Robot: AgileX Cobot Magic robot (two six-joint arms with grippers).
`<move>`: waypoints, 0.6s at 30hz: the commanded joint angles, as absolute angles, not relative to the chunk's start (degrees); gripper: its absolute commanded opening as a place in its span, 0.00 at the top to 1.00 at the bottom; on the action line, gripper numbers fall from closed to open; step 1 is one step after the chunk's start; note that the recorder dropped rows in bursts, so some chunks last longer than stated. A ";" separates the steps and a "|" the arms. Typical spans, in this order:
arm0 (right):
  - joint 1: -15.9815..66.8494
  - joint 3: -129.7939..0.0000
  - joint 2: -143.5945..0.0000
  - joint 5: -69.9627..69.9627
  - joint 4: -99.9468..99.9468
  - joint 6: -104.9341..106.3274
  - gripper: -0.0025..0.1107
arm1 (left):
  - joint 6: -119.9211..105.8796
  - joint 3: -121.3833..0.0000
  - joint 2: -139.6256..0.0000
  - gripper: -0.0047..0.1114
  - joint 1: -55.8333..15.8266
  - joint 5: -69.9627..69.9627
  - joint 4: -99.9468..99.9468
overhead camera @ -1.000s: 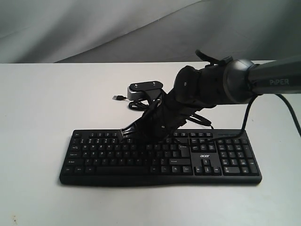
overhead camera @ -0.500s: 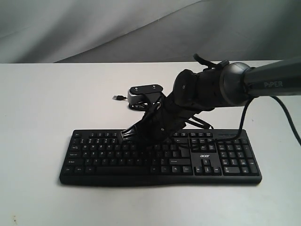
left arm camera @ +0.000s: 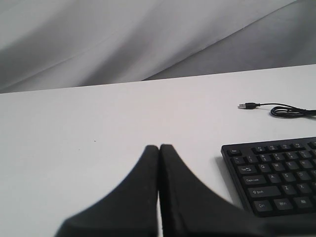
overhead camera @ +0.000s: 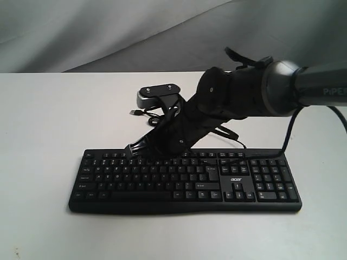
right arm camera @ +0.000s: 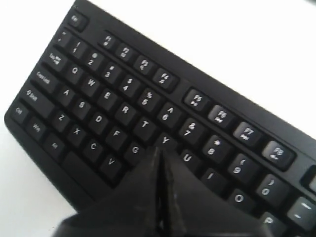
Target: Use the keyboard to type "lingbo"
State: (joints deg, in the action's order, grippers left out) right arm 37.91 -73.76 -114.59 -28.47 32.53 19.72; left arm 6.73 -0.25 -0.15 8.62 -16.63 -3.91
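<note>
Keyboard: the black keyboard [overhead camera: 184,176] lies flat on the white table [overhead camera: 49,135], across the lower middle of the exterior view, with its number pad at the right end.
Logo: only the exterior view shows the white acer logo [overhead camera: 235,179], above the arrow keys.
Right arm: the right arm [overhead camera: 303,86] enters from the right edge of the exterior view and slants down to the left over the keyboard's upper rows.
Right gripper: the right gripper [overhead camera: 133,147] ends near the left-centre of the keyboard's top edge in the exterior view. That view does not show how its jaws stand.
Right wrist view: here the two black fingers are pressed together with no gap. Their tip sits just under the Y key [right arm camera: 165,141], with G and U to either side. I cannot tell whether it touches a key.
Key legends: these are most readable in the right wrist view, from Esc in the upper left of the frame to P at the lower right.
Left gripper: the left gripper [left arm camera: 159,148] appears in the left wrist view alone, at the bottom centre, jaws together, over bare table.
Keyboard in left wrist view: only its Ctrl and Shift end shows, at the lower right, apart from the fingers.
Cable: the thin black cable [left arm camera: 291,111] and its USB plug [left arm camera: 243,105] lie loose on the table beyond the keyboard. They are clear in the left wrist view and partly hidden by the arm in the exterior view.
Backdrop: grey cloth [overhead camera: 108,32] hangs behind the table.
</note>
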 commanded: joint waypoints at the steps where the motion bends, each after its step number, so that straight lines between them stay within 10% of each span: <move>1: 40.02 -74.12 -114.35 -28.65 32.54 20.37 0.98 | 6.96 0.00 0.00 0.96 8.73 -16.36 -3.45; 18: 40.55 -72.47 -115.10 -27.83 31.04 17.88 0.98 | 6.96 0.00 0.00 0.96 8.73 -16.36 -3.45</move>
